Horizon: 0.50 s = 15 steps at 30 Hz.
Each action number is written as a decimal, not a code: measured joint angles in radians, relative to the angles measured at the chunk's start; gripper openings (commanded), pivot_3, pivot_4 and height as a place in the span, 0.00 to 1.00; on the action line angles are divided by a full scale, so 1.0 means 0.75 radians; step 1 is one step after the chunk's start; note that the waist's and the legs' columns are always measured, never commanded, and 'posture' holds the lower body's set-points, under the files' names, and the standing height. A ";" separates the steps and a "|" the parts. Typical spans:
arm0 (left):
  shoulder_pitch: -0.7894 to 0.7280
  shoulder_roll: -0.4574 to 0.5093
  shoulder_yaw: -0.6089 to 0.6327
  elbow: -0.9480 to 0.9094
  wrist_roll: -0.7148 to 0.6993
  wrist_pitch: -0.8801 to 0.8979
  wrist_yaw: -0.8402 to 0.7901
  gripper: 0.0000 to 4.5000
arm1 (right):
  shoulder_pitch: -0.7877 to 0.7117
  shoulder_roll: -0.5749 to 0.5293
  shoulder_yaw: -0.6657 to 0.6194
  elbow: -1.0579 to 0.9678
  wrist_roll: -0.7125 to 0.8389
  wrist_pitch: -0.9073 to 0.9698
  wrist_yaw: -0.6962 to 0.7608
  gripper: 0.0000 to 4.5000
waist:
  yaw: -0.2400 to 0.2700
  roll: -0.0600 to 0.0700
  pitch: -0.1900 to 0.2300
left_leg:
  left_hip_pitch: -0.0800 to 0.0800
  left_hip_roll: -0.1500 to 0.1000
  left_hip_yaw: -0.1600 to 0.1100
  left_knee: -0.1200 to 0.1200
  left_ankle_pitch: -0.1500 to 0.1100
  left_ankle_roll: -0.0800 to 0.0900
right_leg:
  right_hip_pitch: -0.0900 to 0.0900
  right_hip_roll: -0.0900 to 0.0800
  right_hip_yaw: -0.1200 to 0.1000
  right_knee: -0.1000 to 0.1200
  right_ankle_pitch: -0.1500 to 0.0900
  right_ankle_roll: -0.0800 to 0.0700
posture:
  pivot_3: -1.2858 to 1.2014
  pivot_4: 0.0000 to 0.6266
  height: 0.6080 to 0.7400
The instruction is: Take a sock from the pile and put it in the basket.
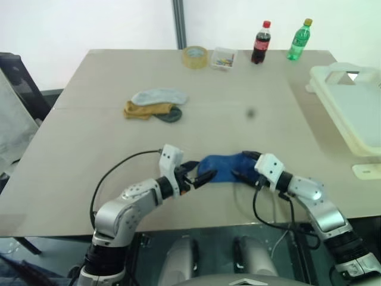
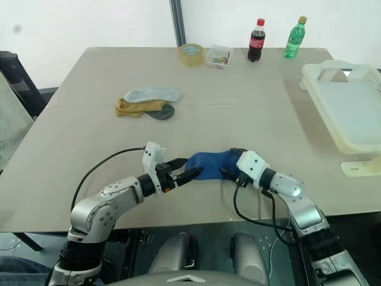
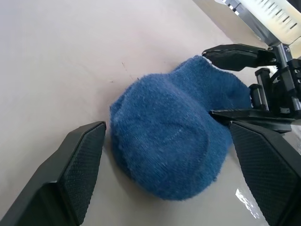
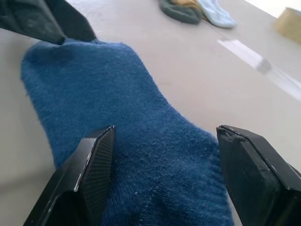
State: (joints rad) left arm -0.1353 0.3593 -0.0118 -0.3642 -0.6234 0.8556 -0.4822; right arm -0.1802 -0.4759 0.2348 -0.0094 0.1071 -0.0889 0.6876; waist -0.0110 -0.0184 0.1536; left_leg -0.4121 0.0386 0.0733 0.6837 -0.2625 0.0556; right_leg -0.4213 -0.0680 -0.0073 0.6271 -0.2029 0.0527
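A royal blue sock (image 1: 223,167) lies flat on the table near its front edge, between my two grippers. My left gripper (image 1: 199,173) is open, its fingers spread wide at the sock's left end. My right gripper (image 1: 241,165) is open astride the right end, with one finger on each side of the sock (image 4: 155,155). The pile (image 1: 156,104), with pale grey, mustard and dark socks, sits further back on the left. The basket (image 1: 321,89), a cream tub with a handle cut-out, stands at the table's right edge.
Along the far edge stand a roll of tape (image 1: 194,56), a small clear box (image 1: 224,58), a cola bottle (image 1: 260,43) and a green bottle (image 1: 299,40). A dark chair stands off the table's left side.
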 measured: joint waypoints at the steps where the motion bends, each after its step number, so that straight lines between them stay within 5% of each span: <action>1: -0.004 0.002 0.000 0.006 0.001 -0.005 -0.003 1.00 | -0.001 0.011 -0.012 0.000 0.012 0.008 -0.001 0.80 | 0.000 0.000 0.000 | 0.000 0.000 0.000 0.000 0.000 0.000 | 0.000 0.000 0.000 0.000 0.000 0.000 | 0.52 0.24 1.00; 8: -0.012 0.072 0.012 0.041 -0.015 -0.030 -0.096 1.00 | 0.106 0.151 -0.164 -0.353 0.233 0.429 -0.194 0.80 | 0.001 0.000 0.000 | -0.002 0.002 -0.001 -0.001 0.000 -0.001 | -0.002 -0.001 -0.001 0.000 0.000 -0.001 | 0.52 0.24 1.00; 15: -0.057 0.141 0.022 0.136 -0.006 -0.072 -0.187 1.00 | 0.199 0.349 -0.160 -0.511 0.181 0.697 -0.518 0.80 | -0.003 0.001 0.000 | -0.002 0.002 0.000 -0.001 0.001 -0.002 | -0.003 -0.002 -0.001 0.001 0.000 0.000 | 0.52 0.24 1.00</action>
State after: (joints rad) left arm -0.1784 0.4648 0.0046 -0.2619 -0.6278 0.8015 -0.6228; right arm -0.0305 -0.2139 0.1150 -0.3923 0.2426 0.4341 0.2989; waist -0.0130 -0.0173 0.1540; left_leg -0.4134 0.0398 0.0732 0.6831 -0.2619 0.0539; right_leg -0.4235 -0.0697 -0.0082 0.6277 -0.2029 0.0525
